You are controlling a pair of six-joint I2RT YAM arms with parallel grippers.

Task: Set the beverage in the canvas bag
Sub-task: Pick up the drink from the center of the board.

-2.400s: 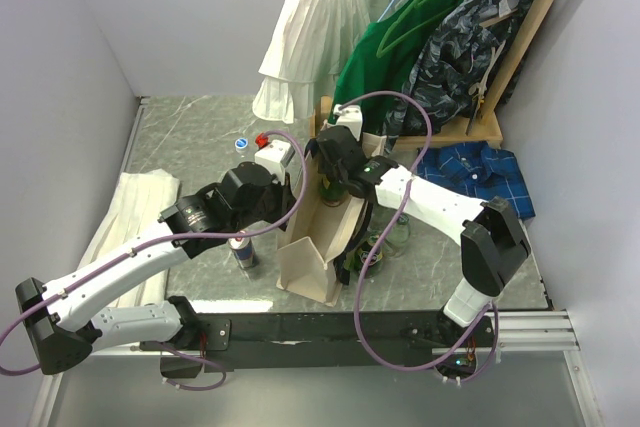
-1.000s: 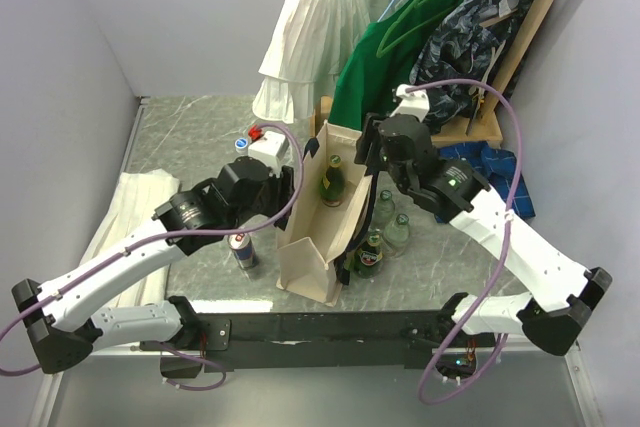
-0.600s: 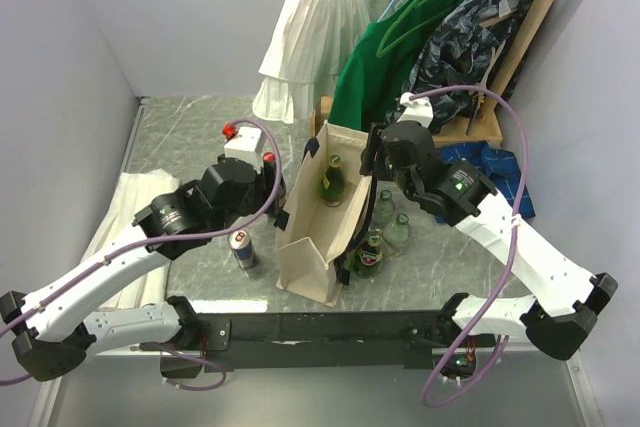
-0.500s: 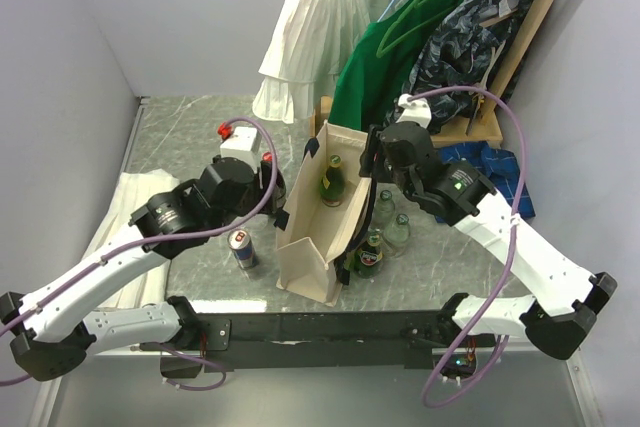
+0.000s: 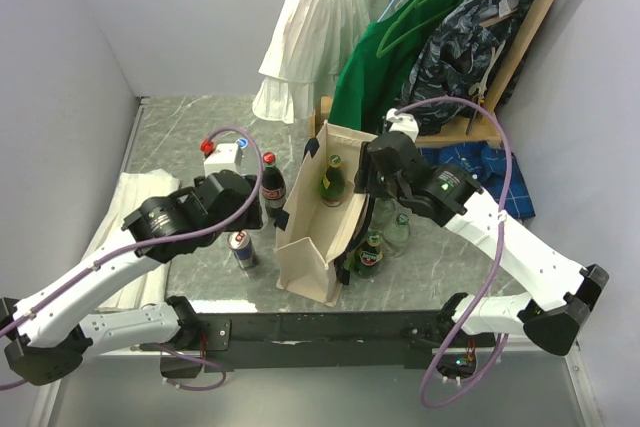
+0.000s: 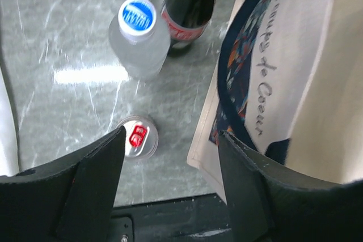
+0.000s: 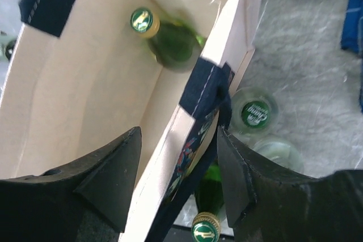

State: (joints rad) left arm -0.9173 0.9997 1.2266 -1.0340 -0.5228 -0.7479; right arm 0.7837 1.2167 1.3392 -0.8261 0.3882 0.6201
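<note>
Cream canvas with navy strap handles makes up the canvas bag (image 5: 315,247), which stands open-mouthed at the centre of the top view on the grey marble table (image 5: 190,137). Inside it, toward the far end, a green bottle (image 5: 331,185) stands on the bag's floor with its green cap up; the right wrist view has it in the upper middle of the frame (a little blurred). The right gripper (image 7: 178,131) hangs over the bag's right-hand rim, its fingers spread wide and pinching nothing, with the wall and a navy handle showing between them. Just outside that wall, right of the bag, more bottles cluster: a green-capped one (image 7: 253,111), a clear one (image 7: 278,151) and a green one with a gold cap (image 7: 205,228) at the bottom edge. The left gripper (image 6: 170,134) is likewise spread and empty, hovering left of the bag above a silver can (image 6: 136,143). Above the can in that view stand a water bottle (image 6: 139,32) with a blue cap and a dark cola bottle (image 6: 190,9), the two touching. A white folded cloth (image 5: 125,217) lies along the table's left edge.
</note>
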